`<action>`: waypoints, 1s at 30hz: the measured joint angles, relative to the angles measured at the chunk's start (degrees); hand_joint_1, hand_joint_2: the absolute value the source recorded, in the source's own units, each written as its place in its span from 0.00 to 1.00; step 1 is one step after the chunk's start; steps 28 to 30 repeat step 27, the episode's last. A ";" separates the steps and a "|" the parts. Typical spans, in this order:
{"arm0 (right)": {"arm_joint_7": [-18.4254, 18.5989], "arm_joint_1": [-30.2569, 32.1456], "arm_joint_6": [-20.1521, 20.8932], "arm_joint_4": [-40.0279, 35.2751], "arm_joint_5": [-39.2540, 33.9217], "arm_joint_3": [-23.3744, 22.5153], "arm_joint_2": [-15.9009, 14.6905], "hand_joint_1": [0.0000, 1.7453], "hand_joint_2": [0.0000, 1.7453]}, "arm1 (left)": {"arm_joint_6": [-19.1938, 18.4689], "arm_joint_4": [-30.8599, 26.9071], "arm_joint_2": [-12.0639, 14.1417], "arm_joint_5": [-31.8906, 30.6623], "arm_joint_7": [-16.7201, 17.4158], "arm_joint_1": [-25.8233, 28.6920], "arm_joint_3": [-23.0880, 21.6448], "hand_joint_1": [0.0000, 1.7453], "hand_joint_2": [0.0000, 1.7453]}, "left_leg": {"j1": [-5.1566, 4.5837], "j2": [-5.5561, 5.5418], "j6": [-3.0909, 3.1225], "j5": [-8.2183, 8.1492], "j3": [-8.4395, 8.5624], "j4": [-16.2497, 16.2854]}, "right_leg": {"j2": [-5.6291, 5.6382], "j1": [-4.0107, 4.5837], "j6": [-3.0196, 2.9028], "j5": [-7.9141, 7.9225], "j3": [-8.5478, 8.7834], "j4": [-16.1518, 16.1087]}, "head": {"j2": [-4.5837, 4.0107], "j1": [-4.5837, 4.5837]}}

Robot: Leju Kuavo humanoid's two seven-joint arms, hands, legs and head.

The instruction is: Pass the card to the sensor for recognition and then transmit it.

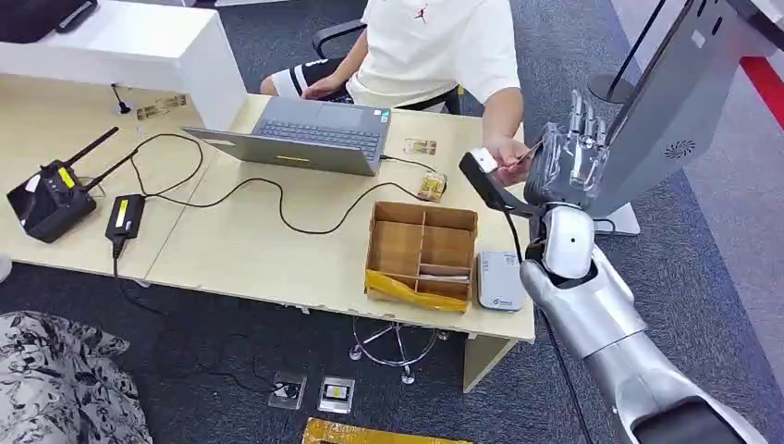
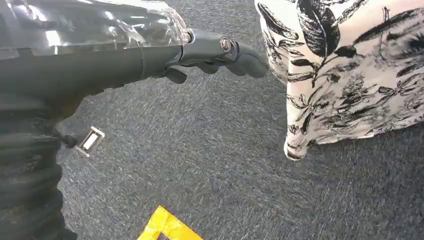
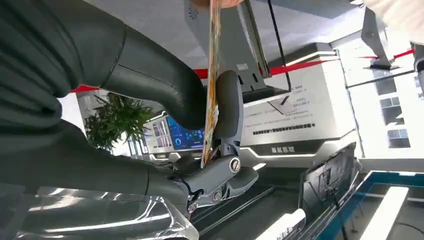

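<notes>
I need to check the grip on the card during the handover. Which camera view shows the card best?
The right wrist view: the card stands edge-on, pinched between the right hand's thumb and a finger. The head view shows it as a thin sliver by the person's hand. The left wrist view looks at carpet.

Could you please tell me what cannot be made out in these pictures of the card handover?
- Card face: right wrist view shows it edge-on between thumb and finger of the right hand; print unreadable.
- Card in head view: a thin sliver between the person's hand and the robot's hand.
- Person: cut off by the head view's top edge.
- Sensor label: too small.
- Left hand: fingers partly hidden behind its cover.
</notes>
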 joint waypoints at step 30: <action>-0.15 12.74 -15.23 -3.08 -11.95 -3.06 -7.23 0.00 1.00 | 0.00 0.11 0.55 0.24 5.59 0.23 -0.02 0.00 1.00 | 0.00 -0.21 0.05 -0.05 0.05 0.01 | -0.16 0.00 0.03 -0.04 0.15 -0.13 | 0.00 0.02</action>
